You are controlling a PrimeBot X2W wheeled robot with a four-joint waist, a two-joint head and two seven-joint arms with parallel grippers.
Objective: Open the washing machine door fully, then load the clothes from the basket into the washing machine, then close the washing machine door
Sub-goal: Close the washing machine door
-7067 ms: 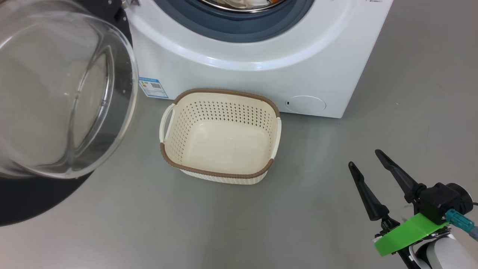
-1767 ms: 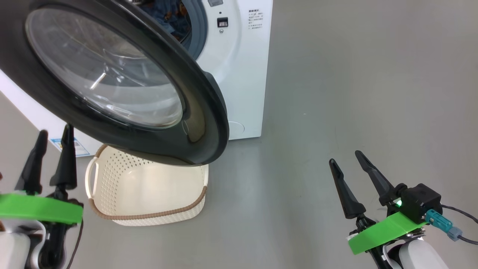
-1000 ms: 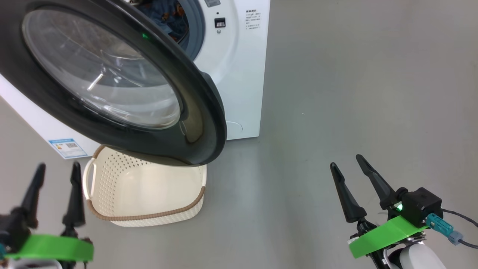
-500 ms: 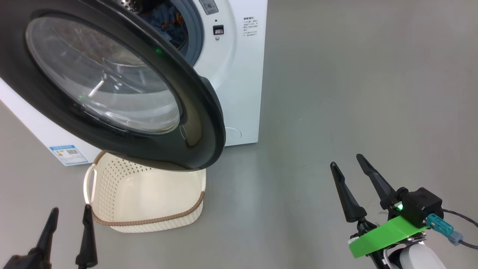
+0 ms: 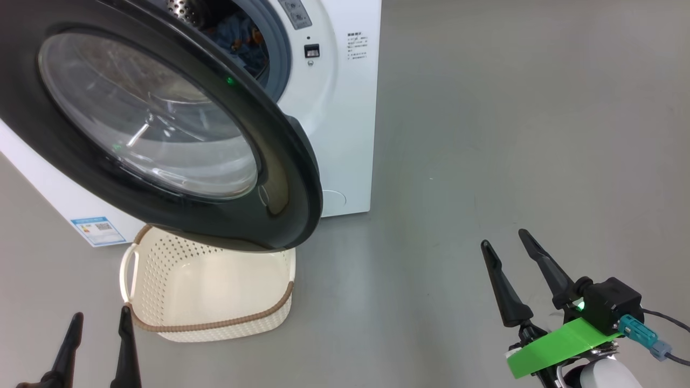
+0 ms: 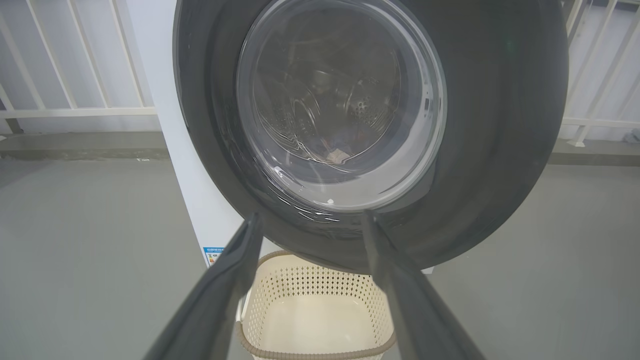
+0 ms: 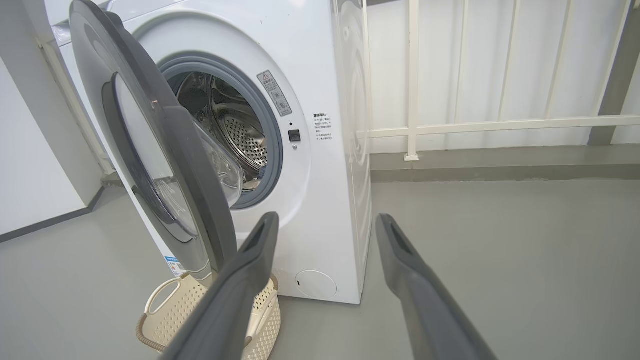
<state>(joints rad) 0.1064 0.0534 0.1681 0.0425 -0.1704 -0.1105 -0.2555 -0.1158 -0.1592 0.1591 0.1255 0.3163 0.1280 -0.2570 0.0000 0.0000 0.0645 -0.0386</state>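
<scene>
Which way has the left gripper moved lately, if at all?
Yes: left gripper drew back, from past the basket's far rim to its near corner.

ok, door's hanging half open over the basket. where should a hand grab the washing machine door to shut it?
Probably the washing machine door by its free edge. The black rim is thin there and stands nearly edge-on to the open right hand, so come from the robot's right, one finger on each face. The domed glass is too wide and smooth.

floor: grey, smooth | railing: white bars, on grey kerb | wall: white, dark skirting
</scene>
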